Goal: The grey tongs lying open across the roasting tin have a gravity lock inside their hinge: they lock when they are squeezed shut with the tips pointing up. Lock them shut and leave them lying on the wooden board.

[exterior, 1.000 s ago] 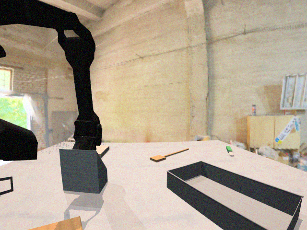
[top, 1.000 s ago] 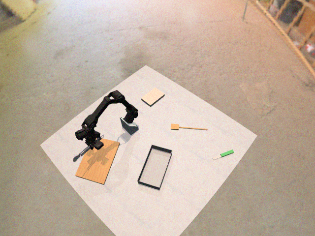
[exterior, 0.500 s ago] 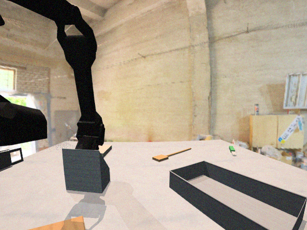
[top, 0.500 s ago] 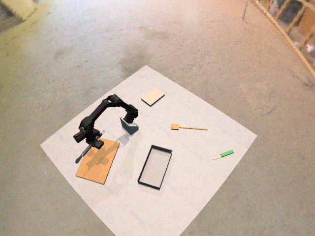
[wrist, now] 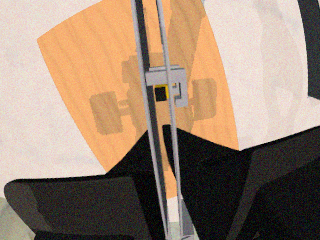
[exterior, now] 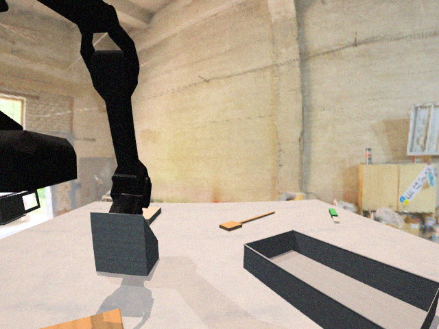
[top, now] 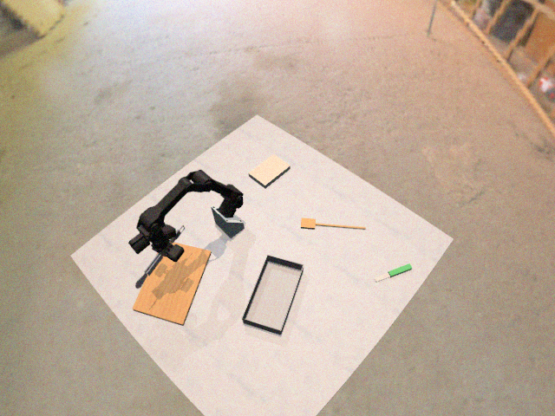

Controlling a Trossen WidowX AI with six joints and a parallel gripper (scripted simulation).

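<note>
The grey tongs point(top: 153, 265) point(exterior: 12, 208) point(wrist: 142, 50) hang in the air, with the wooden board point(top: 173, 308) point(exterior: 81, 320) point(wrist: 75, 60) below them in the wrist view. Their two arms lie close together, almost parallel, with a grey bracket across them. Whether the lock is engaged cannot be seen. One end is a thin open loop, at the upper right in the top view; the other is dark and thicker, at the lower left. My gripper point(top: 159, 254) point(wrist: 159, 132) is shut on the tongs. In the exterior view its fingertips are not visible.
The black roasting tin point(top: 284, 263) point(exterior: 262, 266) has no tongs across it. A dark grey angled block point(top: 228, 228) point(exterior: 120, 244) stands beside the arm's base. A cream slab point(top: 270, 170), a wooden spatula point(top: 308, 223) point(exterior: 230, 225) and a green-handled tool point(top: 400, 270) point(exterior: 332, 212) lie farther off.
</note>
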